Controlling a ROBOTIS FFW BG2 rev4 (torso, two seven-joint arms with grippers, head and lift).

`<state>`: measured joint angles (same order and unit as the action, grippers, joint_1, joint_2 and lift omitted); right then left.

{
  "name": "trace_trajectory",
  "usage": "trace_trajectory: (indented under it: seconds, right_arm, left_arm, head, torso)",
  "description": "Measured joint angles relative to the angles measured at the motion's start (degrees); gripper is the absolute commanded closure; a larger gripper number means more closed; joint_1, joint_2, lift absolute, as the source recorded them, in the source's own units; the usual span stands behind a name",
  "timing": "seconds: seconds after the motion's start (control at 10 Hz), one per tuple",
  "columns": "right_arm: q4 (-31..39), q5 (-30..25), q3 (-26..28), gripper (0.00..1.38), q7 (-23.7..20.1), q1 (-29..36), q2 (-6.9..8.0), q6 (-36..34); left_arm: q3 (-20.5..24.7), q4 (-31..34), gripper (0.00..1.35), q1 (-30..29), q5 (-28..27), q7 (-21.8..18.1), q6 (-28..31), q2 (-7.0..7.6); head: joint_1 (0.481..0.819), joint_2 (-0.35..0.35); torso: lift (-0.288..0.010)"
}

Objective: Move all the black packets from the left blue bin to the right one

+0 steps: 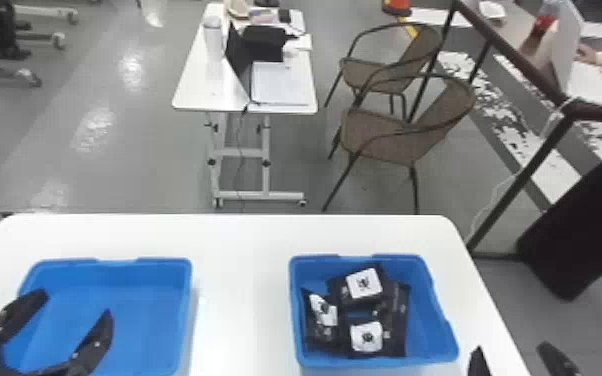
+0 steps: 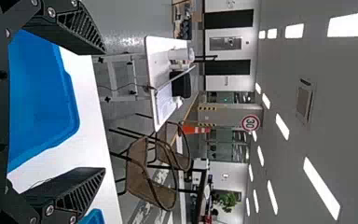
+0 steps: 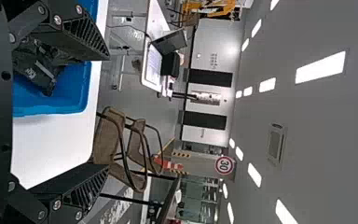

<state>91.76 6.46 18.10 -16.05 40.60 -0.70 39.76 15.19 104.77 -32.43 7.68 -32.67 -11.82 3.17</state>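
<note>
From my remote station, I have the left black two-fingered gripper [image 1: 74,305] hovering over the left blue plastic bin [image 1: 181,300], its fingers spread wide around open air. The right black gripper [image 1: 511,350] waits at the right edge of the white, round-cornered table [image 1: 240,280], to the right of the other bin, its fingers also released and well apart, as the right wrist view confirms. The black packets with white labels [image 1: 347,305] lie heaped inside the right blue plastic bin [image 1: 427,315], some overlapping, labels facing up, with one packet tilted near the bin's left wall. Both bins sit on the tabletop, apart from each other. Behind them, two brown chairs with dark metal frames [image 1: 380,135] stand beside a white wheeled table [image 1: 202,85] bearing a laptop [image 1: 280,85].
</note>
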Motion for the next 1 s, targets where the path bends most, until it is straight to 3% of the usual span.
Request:
trace_trajectory:
  seconds: [1.0]
  right_arm:
    - [0.1,0.3,-0.3,0.21,-0.4,-0.1,0.0,-0.7]
  left_arm:
    - [-1.1,-0.9,0.15,0.0,1.1,0.0,0.9,0.94]
  head:
    - [0.695,-0.146]
  torso:
    - [0.0]
